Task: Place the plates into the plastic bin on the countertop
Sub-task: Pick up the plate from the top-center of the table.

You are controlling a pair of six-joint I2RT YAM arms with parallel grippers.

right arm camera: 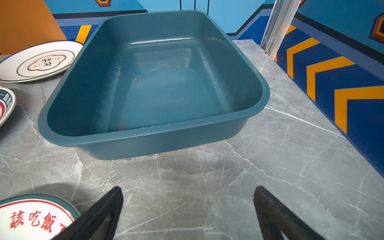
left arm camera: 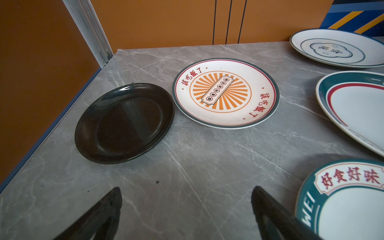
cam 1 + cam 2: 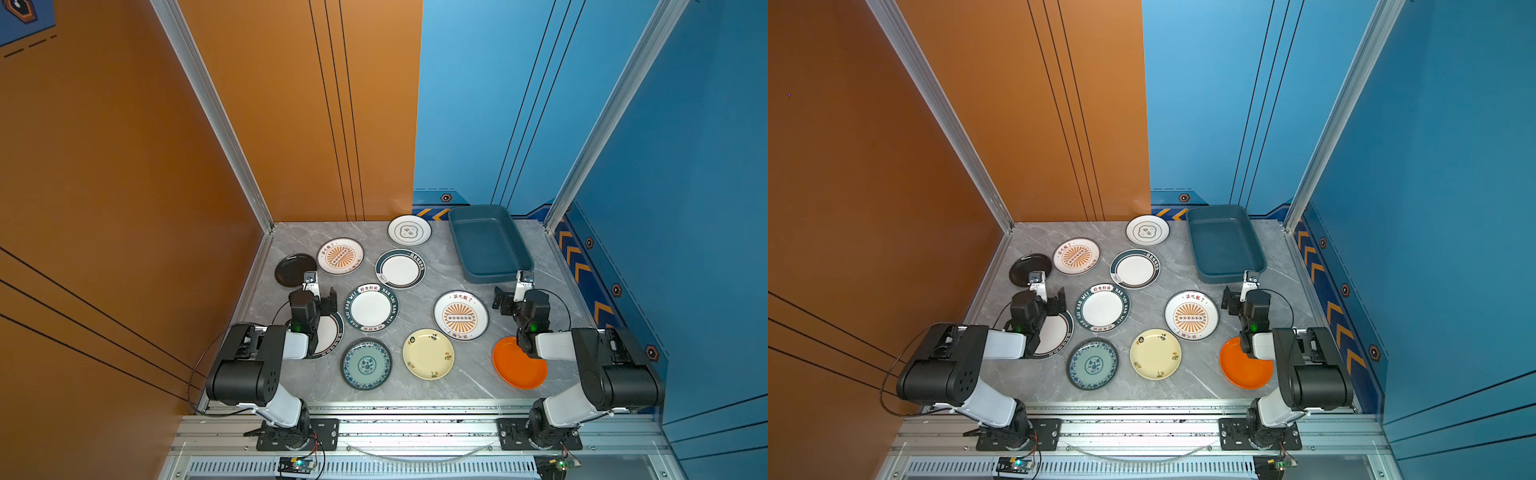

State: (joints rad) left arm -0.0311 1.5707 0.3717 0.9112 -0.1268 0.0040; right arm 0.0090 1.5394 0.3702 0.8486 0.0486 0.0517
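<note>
Grey veined stone-look worktop (image 3: 469,386) carries the plates (image 3: 372,307), round, shallow and glossy, all flat outside the plastic bin (image 3: 494,276), a smooth teal rounded-corner tray at 1 o'clock in both top views. At 8 o'clock a green-rimmed plate (image 3: 330,334) is half hidden under the left arm (image 3: 291,345); at 4 o'clock the orange plate (image 3: 519,374) is partly under the right arm (image 3: 552,345). Spread wide and gripping nothing: left claw (image 2: 187,190) and right claw (image 1: 188,190), each over bare worktop.
</note>
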